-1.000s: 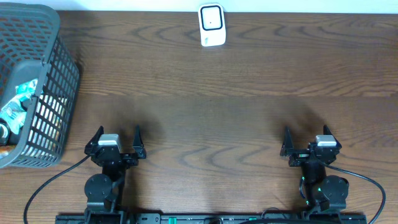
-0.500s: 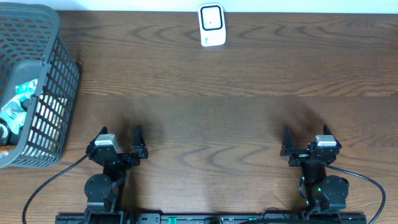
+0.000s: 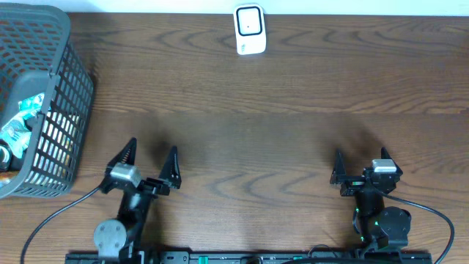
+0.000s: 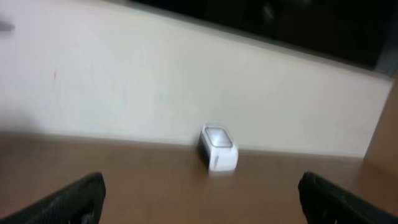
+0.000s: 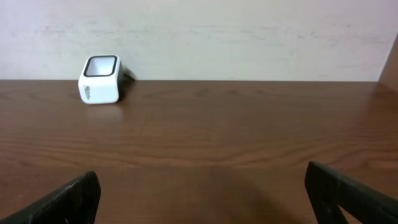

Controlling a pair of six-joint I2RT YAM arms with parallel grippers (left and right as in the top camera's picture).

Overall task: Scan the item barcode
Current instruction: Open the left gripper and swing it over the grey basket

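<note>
The white barcode scanner (image 3: pixel 249 30) stands at the far edge of the table, near the middle; it also shows as a small white box (image 4: pixel 217 148) in the left wrist view and at the upper left (image 5: pixel 99 79) in the right wrist view. Packaged items (image 3: pixel 20 121) lie in the grey basket (image 3: pixel 69 95) at the far left, partly hidden by its wall. My left gripper (image 3: pixel 152 149) is open and holds nothing, raised at the near left. My right gripper (image 3: pixel 360 155) is open and holds nothing at the near right. Both are far from the scanner, but the left one is near the basket.
The brown wooden table (image 3: pixel 278 125) stretches between the grippers and the scanner. A pale wall (image 5: pixel 249 31) rises right behind the scanner. Cables run from both arm bases along the near edge.
The left gripper has lifted and moved a little forward and to the right, and its view is blurred by motion. The right arm has not moved.
</note>
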